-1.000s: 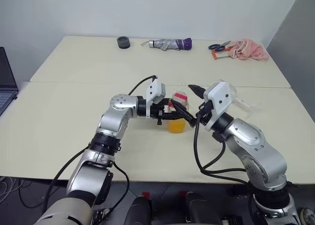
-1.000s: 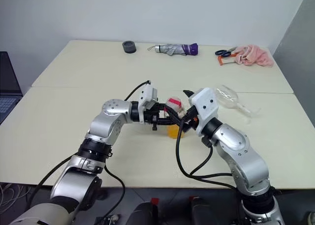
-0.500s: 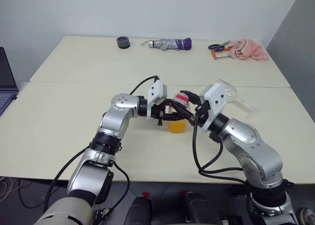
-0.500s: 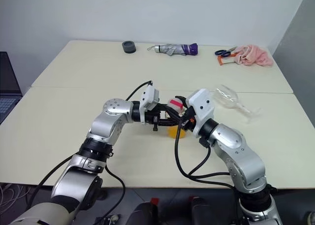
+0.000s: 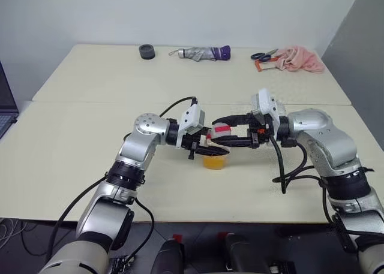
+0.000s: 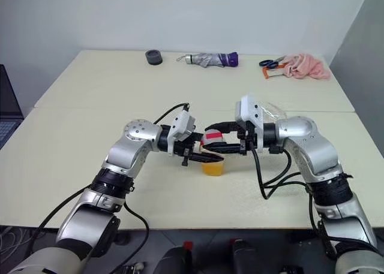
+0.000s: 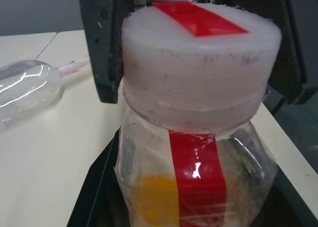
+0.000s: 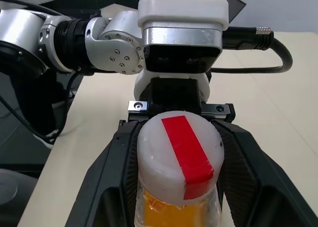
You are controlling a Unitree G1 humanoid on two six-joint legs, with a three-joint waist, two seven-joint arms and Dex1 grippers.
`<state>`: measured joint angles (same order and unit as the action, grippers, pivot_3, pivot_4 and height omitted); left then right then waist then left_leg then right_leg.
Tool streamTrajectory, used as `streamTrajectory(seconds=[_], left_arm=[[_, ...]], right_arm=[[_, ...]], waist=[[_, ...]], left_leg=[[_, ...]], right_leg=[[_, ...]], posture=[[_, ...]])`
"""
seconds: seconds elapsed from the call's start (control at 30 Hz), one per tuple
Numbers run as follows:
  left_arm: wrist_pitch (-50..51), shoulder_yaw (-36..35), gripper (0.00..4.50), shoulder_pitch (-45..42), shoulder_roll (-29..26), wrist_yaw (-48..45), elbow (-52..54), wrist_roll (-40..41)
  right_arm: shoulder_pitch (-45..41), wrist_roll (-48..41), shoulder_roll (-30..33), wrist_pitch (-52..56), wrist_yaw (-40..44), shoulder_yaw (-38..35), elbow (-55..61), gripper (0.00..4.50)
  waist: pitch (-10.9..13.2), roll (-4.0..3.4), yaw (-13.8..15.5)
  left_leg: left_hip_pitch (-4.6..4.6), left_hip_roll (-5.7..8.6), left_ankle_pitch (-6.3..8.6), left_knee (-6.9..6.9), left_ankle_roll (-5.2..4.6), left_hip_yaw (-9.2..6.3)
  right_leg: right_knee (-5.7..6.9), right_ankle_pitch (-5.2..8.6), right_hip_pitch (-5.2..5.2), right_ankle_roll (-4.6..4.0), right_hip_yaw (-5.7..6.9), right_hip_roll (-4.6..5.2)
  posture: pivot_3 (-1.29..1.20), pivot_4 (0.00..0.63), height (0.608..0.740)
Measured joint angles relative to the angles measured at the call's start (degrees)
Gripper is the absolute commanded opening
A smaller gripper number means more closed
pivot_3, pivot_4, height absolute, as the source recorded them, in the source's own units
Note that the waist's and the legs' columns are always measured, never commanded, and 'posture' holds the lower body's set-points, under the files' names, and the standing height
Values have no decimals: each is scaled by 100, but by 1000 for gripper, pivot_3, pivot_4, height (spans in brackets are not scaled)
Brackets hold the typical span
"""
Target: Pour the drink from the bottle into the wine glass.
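Note:
The bottle (image 5: 217,143), clear with a whitish cap (image 8: 180,156) and a red strip, is held upright in the air over the table's middle. The orange drink (image 5: 215,162) fills only its bottom. My left gripper (image 5: 213,148) comes in from the left and is shut on the bottle's body just under the neck. Reaching in level from the right, my right gripper (image 5: 221,132) has one black finger on each side of the cap, pressed against it. The wine glass (image 6: 271,110) lies on its side on the table behind my right wrist, its bowl (image 7: 25,90) apart from the bottle.
Along the far edge lie a black round object (image 5: 146,51), a folded umbrella (image 5: 201,53), scissors (image 5: 263,56) and a pink cloth (image 5: 298,58). A laptop's edge (image 5: 3,100) shows at far left. A seam (image 5: 90,101) runs across the two joined tables.
My right arm has swung out to the right, turning its gripper from slanting away to pointing left. Its fingers have closed on the cap. The left gripper keeps its hold on the bottle.

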<state>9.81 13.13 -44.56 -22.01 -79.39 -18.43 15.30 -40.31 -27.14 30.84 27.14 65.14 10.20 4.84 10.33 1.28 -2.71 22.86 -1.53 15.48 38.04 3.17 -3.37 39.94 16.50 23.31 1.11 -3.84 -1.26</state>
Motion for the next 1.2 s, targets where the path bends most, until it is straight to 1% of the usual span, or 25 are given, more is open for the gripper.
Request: streamTrajectory(seconds=[0.07,0.1,0.13,0.2,0.23,0.27,0.3,0.37,0.43,0.47,0.57,0.67,0.77,0.87,1.0,1.2], left_arm=[[16,-19,1820,-6,-14,58,8,5],[19,-17,1820,-15,7,100,22,10],[22,-16,1820,-16,22,125,29,12],[22,-6,1820,-18,30,152,1,5],[26,-14,1820,-16,31,215,-38,3],[37,-44,1820,-20,19,247,-80,8],[54,-55,1820,-57,66,298,-157,6],[50,-67,1820,-86,100,366,-260,0],[3,-88,1820,-126,123,383,-365,-22],[-21,-90,1820,-168,177,394,-454,-40],[-52,-81,1820,-237,325,396,-545,-69],[-92,-91,1820,-286,340,390,-691,-94],[-175,-92,1819,-349,369,377,-796,-124],[-248,-95,1819,-386,405,372,-900,-130],[-314,-96,1819,-452,428,373,-1025,-163],[-411,-96,1819,-490,449,392,-1073,-235]], right_arm=[[76,-48,-91,62,-236,-118,16,3122],[178,-124,-100,173,-406,-249,131,3544],[291,-202,-93,293,-578,-407,305,3838],[695,-586,-23,656,-1025,-927,1009,3851],[1005,-866,21,925,-1342,-1240,1570,3851],[1177,-1070,15,1085,-1524,-1368,1922,3851],[1472,-1253,-67,1278,-1906,-1511,2429,3851],[1925,-1230,-248,1451,-2475,-1427,3064,3851],[2190,-892,-489,1512,-3173,-1171,3411,3851],[2248,-505,-700,1510,-3695,-982,3529,3851],[2259,326,-1198,1474,-4814,-607,3564,3851],[2268,821,-1515,1439,-5398,-305,3646,3851],[2319,971,-1790,1552,-5663,20,3787,3851],[2396,795,-2019,1751,-5672,116,3890,3851],[2395,761,-1998,1934,-5666,43,3981,3851],[2328,1160,-2082,1981,-6026,204,3895,3851]], waist=[[0,0,8],[1,-1,21],[1,-2,44],[1,-2,105],[1,-1,130],[2,0,125],[2,0,122],[2,0,107],[2,0,86],[2,-1,75],[1,-1,70],[1,-1,69],[1,-1,77],[1,-1,81],[1,-1,81],[1,-1,77]], left_leg=[[2,0,0,0,0,-2],[3,-2,0,0,0,-4],[5,0,0,1,0,-4],[10,2,0,5,0,-9],[14,5,0,3,0,-15],[13,4,0,7,0,-15],[13,6,0,4,0,-14],[8,10,0,4,0,-14],[2,21,-1,6,1,-10],[-2,19,-1,7,2,-4],[-3,11,-5,7,6,-5],[-3,5,-5,4,7,-4],[0,4,-5,3,6,-4],[1,6,-5,4,6,-4],[0,7,-5,6,6,-4],[-1,6,-5,5,6,-4]], right_leg=[[1,0,1,0,2,15],[2,0,1,0,3,26],[3,0,1,0,3,32],[1,1,0,1,6,40],[-4,1,-1,2,9,43],[-4,1,-3,3,9,42],[-4,1,-4,3,9,42],[-1,2,-6,4,8,34],[3,2,-6,5,7,28],[6,2,-6,6,1,22],[6,2,-4,7,-1,6],[5,2,-2,5,-3,-2],[3,1,-1,4,-3,-2],[2,1,-2,4,-3,1],[4,1,-2,4,-3,2],[4,1,-2,4,-3,0]], posture=[[0,150,740],[0,150,740],[0,150,740],[0,150,740],[0,150,740],[0,150,740],[0,150,740],[0,150,740],[0,150,740],[0,150,740],[0,150,740],[0,150,740],[0,150,740],[0,150,740],[0,150,740],[0,150,740]])
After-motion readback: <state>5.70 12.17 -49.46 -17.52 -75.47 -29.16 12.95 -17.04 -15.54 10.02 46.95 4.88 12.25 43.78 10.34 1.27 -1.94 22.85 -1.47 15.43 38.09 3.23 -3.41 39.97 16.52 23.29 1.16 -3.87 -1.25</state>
